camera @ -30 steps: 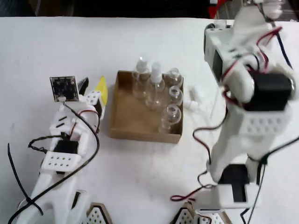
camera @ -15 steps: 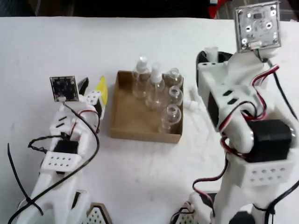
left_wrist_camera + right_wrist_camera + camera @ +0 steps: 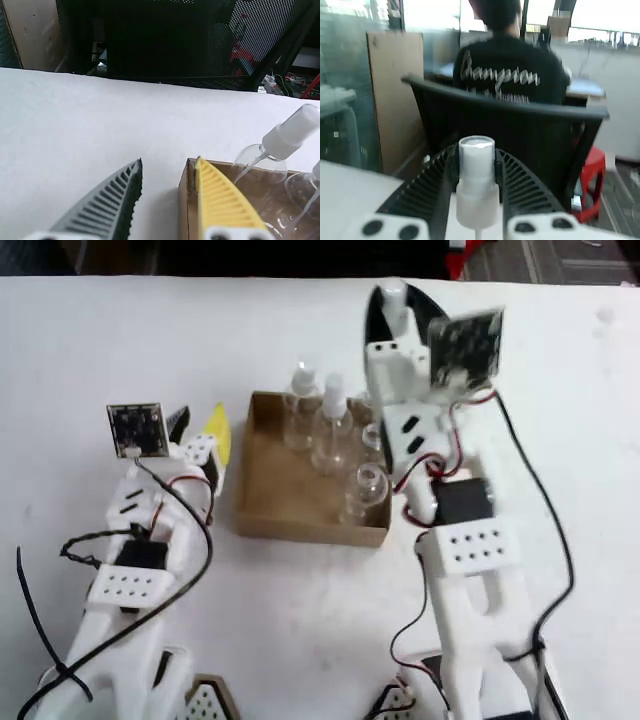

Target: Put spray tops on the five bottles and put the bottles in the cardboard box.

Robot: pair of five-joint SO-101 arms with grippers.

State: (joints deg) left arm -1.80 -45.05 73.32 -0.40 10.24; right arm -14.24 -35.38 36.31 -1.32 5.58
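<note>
High view: cardboard box (image 3: pixel 285 500) at mid-table, with clear bottles (image 3: pixel 366 483) standing upright inside, along the wall nearest the right arm, which partly hides some of them. Two capped bottles (image 3: pixel 333 425) at the far end carry white spray tops, long axes vertical. Right gripper (image 3: pixel 393 315) is raised beyond the box's far corner, clamped on a loose spray top (image 3: pixel 392 292). Right wrist view: that top stands upright between two black fingers (image 3: pixel 425 187), nozzle head uppermost. Left wrist view: left gripper (image 3: pixel 169 162) parted and holding nothing, yellow finger (image 3: pixel 220 205) just beside the box wall; a dip tube (image 3: pixel 247 168) shows inside one capped bottle.
</note>
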